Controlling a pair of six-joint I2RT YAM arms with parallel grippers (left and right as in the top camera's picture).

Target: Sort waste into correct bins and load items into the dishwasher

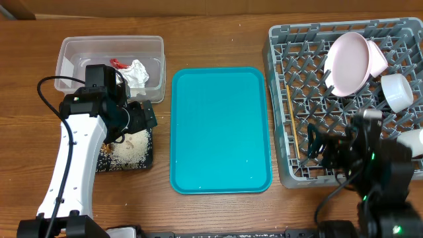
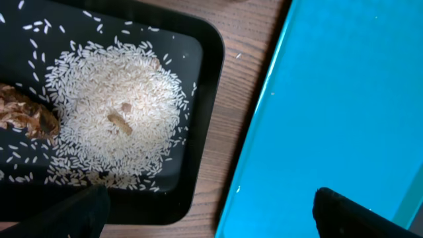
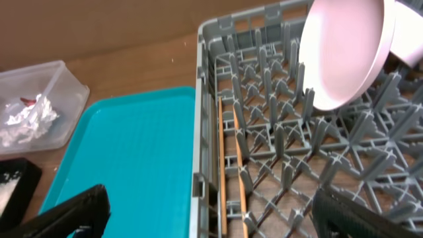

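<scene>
Desk (image 1: 218, 39): brown wood grain, carrying everything below.
Teal tray (image 1: 221, 129): centre of desk, between black tray and rack; a few tiny pale specks on it.
Tub (image 1: 66, 53): clear plastic, far left of desk, behind black tray.
Napkin (image 1: 137, 73): crumpled, white, inside tub toward its right wall.
Wrapper (image 1: 119, 64): red, shiny, inside tub, touching napkin on its left side.
Black tray (image 2: 205, 79): near left, just beside teal tray, a strip of wood between them; partly hidden by left arm in overhead view.
Rice (image 2: 119, 125): round patch on black tray, loose grains scattered around it, two small tan bits on top.
Lump (image 2: 26, 116): brown, on black tray at left edge of rice patch, touching grains.
Rack (image 1: 284, 99): grey, pegged, right side of desk, just beside teal tray.
Plate (image 1: 347, 63): pinkish white, standing tilted among pegs in far part of rack.
Bowl (image 1: 379, 58): white, tucked behind plate, touching it.
Second bowl (image 1: 398, 91): white, in rack just right of plate.
Chopsticks (image 3: 221, 165): wooden pair, lying side by side in rack along its left wall.
Left end effector (image 2: 211, 215): jaws wide, nothing between them; above black tray's right rim and the wood strip, clear of both.
Right end effector (image 3: 211, 211): jaws wide, nothing held; above near-left part of rack, over chopsticks.
</scene>
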